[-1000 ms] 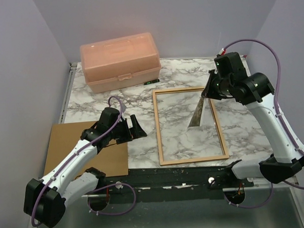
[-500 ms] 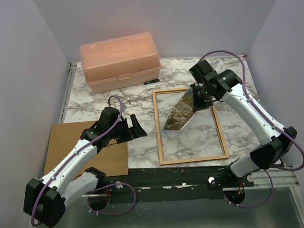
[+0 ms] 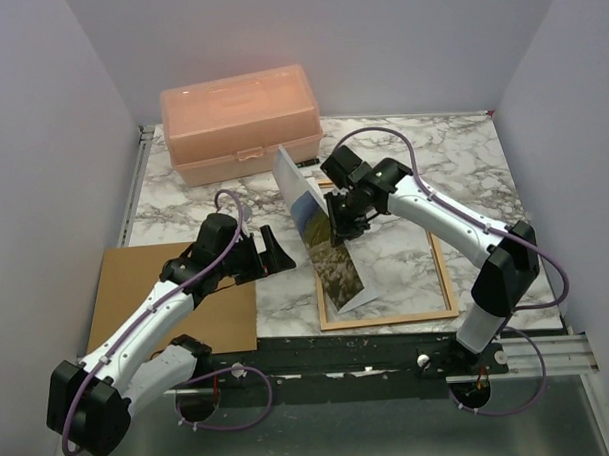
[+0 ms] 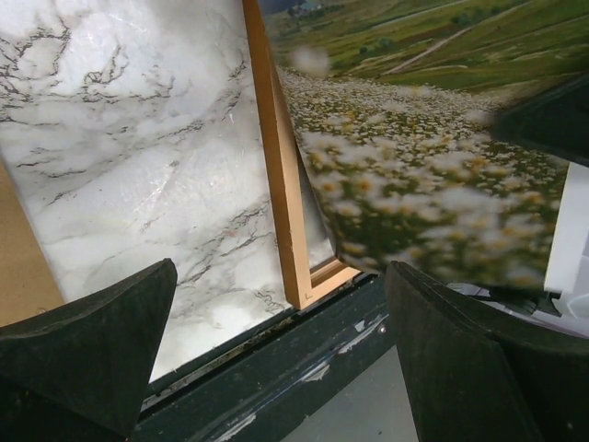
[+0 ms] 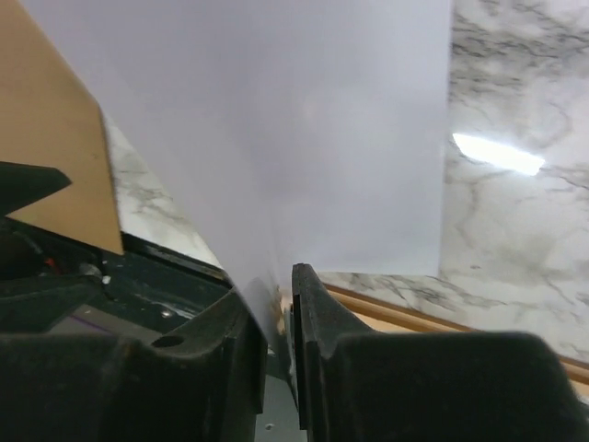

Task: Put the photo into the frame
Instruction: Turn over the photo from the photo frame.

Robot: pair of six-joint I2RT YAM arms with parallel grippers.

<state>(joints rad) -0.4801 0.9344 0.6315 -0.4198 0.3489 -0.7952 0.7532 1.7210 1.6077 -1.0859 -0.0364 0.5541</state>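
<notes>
Colours coming in now: the photo (image 3: 323, 237) runs blue sky on top, green hills below, then a meadow speckled white and yellow, with a plain white back flashing at its lowest corner. The frame (image 3: 388, 321) is orange-brown wood. The bench (image 3: 452, 153) is white marble pattern, veined grey and black, with a dark strip along the near edge. At the far-left corner is the box (image 3: 239, 120), translucent salmon pink. At the near-left corner is the board (image 3: 228, 321), flat plain brown. The left arm (image 3: 148, 324) and right arm (image 3: 444, 218) have white shells and black joints. The cable (image 3: 376, 132) is purple. The left gripper (image 3: 278, 251) and right gripper (image 3: 339, 227) are solid black. The walls (image 3: 40, 117) are pale lavender.
</notes>
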